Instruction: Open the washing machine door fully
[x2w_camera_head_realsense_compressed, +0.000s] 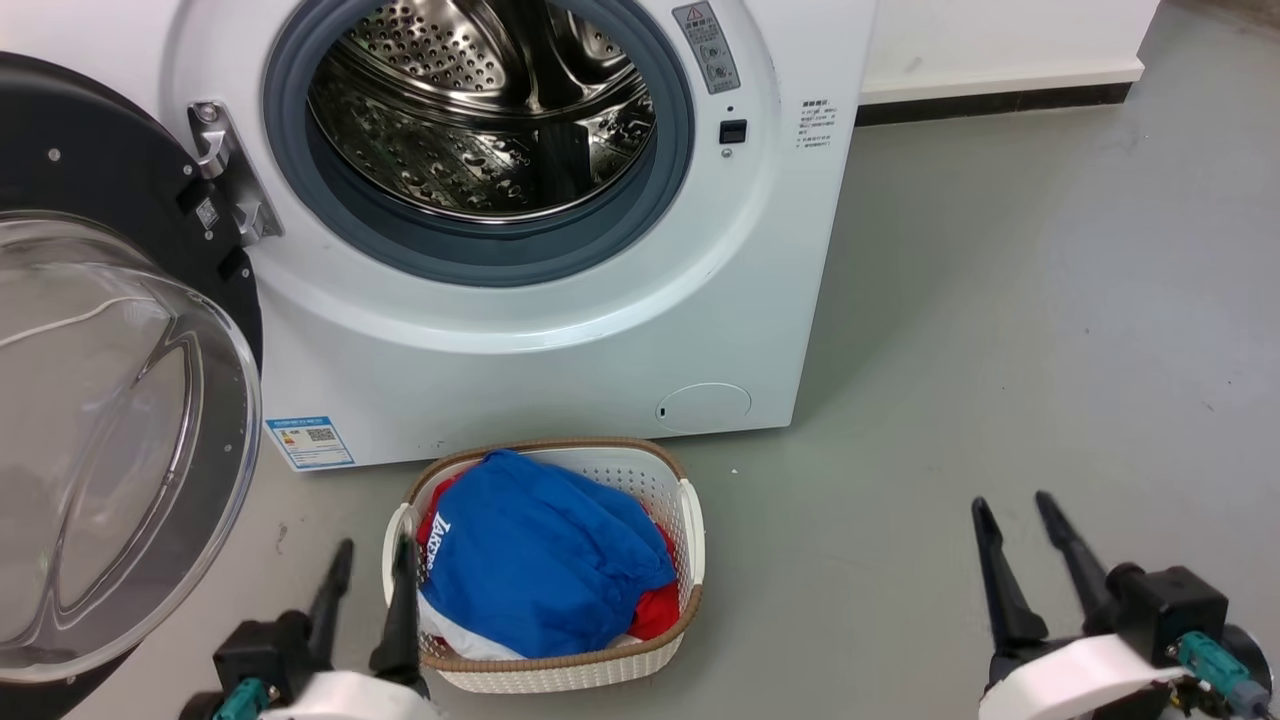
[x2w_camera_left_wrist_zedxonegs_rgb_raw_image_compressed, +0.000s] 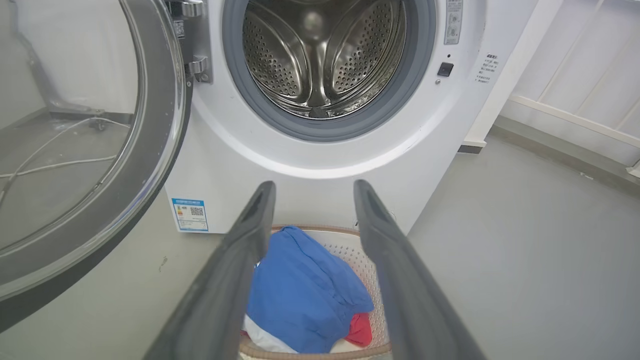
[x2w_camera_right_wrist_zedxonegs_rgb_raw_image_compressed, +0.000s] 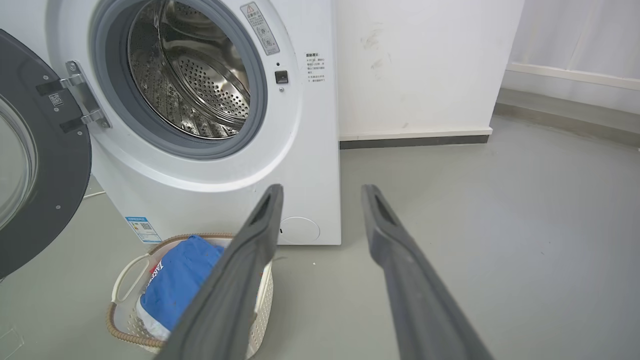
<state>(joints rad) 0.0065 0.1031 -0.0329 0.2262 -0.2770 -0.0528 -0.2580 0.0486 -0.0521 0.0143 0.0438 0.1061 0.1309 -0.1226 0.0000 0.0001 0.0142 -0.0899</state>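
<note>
Now my left gripper (x2w_camera_head_realsense_compressed: 375, 545) and right gripper (x2w_camera_head_realsense_compressed: 1012, 500) gape empty; I'd nudge the washing machine door (x2w_camera_head_realsense_compressed: 110, 430) left by its black rim.

White letters on the blue garment (x2w_camera_head_realsense_compressed: 540, 570) seem to begin "LAKE"; the washing machine (x2w_camera_head_realsense_compressed: 600, 330) carries a warning sticker (x2w_camera_head_realsense_compressed: 706, 45) and a blue QR label (x2w_camera_head_realsense_compressed: 310, 442), both illegibly small.

Floor (x2w_camera_head_realsense_compressed: 1020, 330): smooth grey, a few small marks.
Wall (x2w_camera_right_wrist_zedxonegs_rgb_raw_image_compressed: 415, 65): white, faint dark smudges.
Skirting (x2w_camera_right_wrist_zedxonegs_rgb_raw_image_compressed: 415, 141): white ledge above a dark strip at the wall's foot.
Light: even, soft shadows.
</note>
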